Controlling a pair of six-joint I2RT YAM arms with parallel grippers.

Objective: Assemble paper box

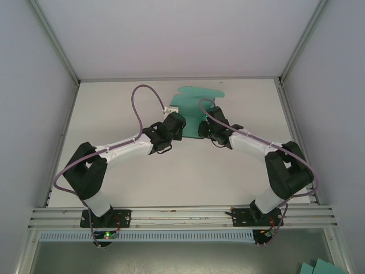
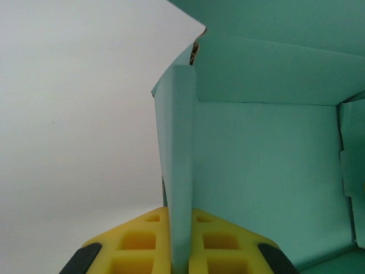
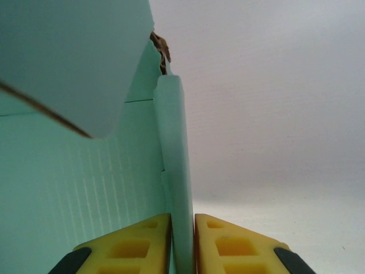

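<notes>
The teal-green paper box (image 1: 194,103) stands partly folded at the back middle of the table, between the two arms. My left gripper (image 1: 175,127) holds its left side. In the left wrist view the yellow fingers (image 2: 142,240) are shut on an upright side wall (image 2: 178,171) of the box. My right gripper (image 1: 206,127) is closing on the right side. There the yellow fingers (image 3: 234,245) are closing on the opposite upright wall (image 3: 177,171), with a curved flap (image 3: 74,57) hanging over the box floor.
The white table (image 1: 188,182) has metal frame posts at its back corners and a rail (image 1: 182,216) along the near edge. Spare teal cards (image 1: 316,267) lie below the rail at the lower right.
</notes>
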